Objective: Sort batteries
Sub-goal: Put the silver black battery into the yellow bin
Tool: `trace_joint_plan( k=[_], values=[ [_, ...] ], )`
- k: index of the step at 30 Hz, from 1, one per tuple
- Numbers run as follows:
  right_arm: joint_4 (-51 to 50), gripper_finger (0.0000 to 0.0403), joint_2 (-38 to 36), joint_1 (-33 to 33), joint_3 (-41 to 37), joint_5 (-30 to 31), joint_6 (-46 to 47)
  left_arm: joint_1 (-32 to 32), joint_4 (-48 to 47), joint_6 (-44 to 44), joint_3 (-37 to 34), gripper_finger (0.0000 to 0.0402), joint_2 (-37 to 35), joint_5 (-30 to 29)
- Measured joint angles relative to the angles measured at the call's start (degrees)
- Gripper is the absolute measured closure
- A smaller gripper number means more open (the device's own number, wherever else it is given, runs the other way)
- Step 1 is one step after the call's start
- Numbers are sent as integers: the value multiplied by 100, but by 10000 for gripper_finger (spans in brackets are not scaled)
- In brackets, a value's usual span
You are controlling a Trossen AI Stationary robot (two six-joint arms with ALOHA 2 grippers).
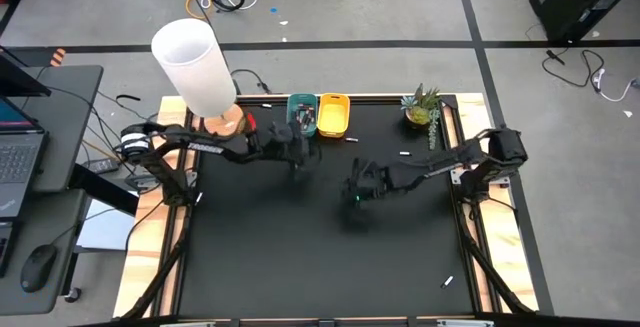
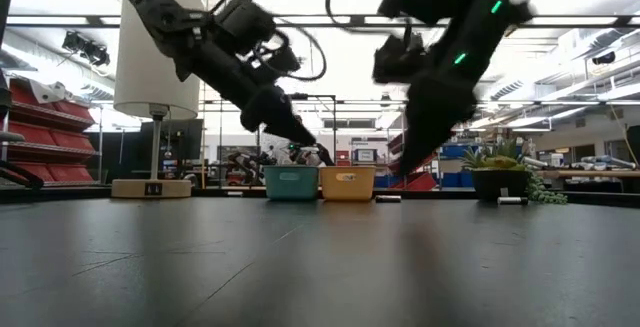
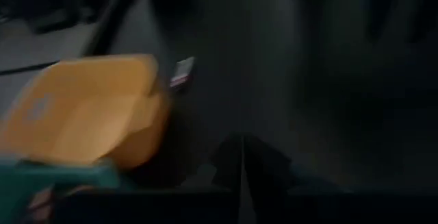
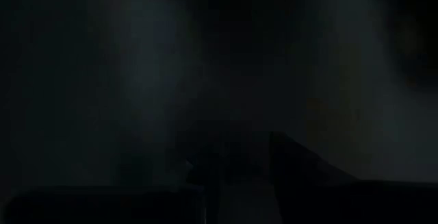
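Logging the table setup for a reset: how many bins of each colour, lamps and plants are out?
Teal bin: 1
Yellow bin: 1
Lamp: 1
Potted plant: 1
Total: 4

The dark left arm reaches across from the left, its two-finger gripper [image 1: 296, 145] pointing down. The dark right arm bends inward, its gripper [image 1: 357, 189] held low.

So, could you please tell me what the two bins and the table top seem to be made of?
The teal bin and the yellow bin look like moulded plastic: flat solid colour, smooth walls, rounded rims. The table top looks like a matte black mat or sheet, with only a dull sheen in the low view; the exact material is unclear.
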Motion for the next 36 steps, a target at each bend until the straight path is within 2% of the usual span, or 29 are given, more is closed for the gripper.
trace_joint_plan(
  k=[3,6,10,13,17,21,28,36],
  values=[
    [-1509,298,-56,575,422,-95,316,-586,298,-308,0,383,7,-42],
    [-2830,298,-49,1198,714,-326,857,-1104,995,-658,2,384,160,-75],
    [-3862,298,-49,1945,865,-569,1200,-1627,1967,-1052,2,379,514,-173],
    [-4270,298,-49,2409,864,-746,1543,-1897,2348,-1414,2,375,709,-436],
    [-4282,298,-45,2913,790,-1297,2183,-2156,2888,-1979,0,374,987,-742],
    [-4059,302,-45,3299,777,-1658,2510,-2304,3698,-2501,2,374,1516,-743],
    [-3757,308,-30,3992,771,-1727,3945,-2594,4611,-2849,272,376,2428,-724],
    [-3761,308,312,4930,738,-1637,4847,-2848,4645,-2856,1097,376,3047,-603]
  ],
)
